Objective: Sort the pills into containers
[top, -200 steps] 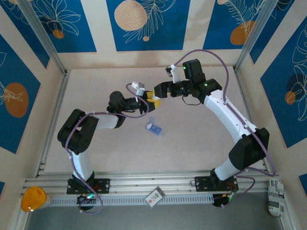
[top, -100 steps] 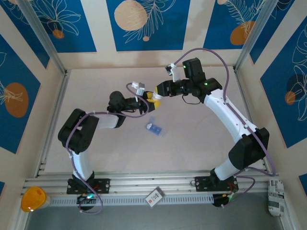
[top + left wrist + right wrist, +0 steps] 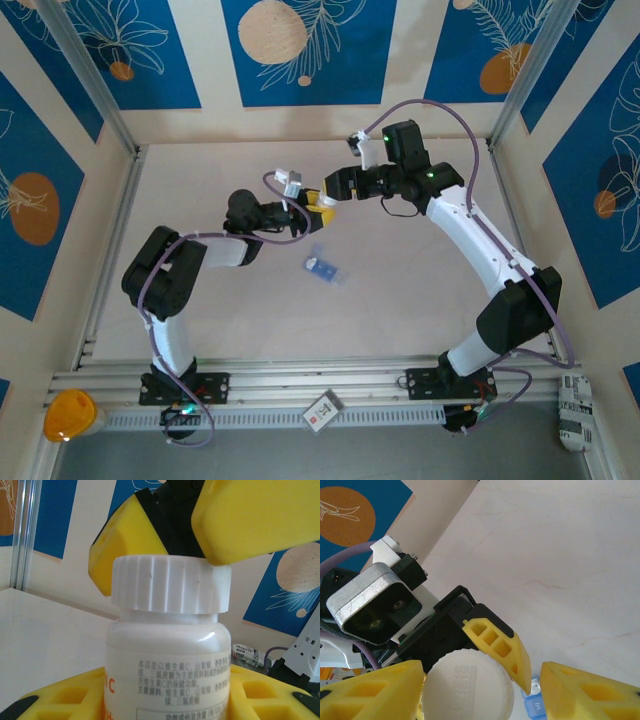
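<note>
Lying diag., pill box [image 3: 325, 268] axis upper-L to lower-R.

Both arms are reaching inward, wrists nearly meeting. Left pincer [image 3: 312, 212] is clamping a bottle [image 3: 167, 670]; right pincer [image 3: 325, 195] is straddling its cap, jaws apparently apart.

The pale table [image 3: 420, 300] carries a blue pill box [image 3: 325, 268] near its middle.
</note>
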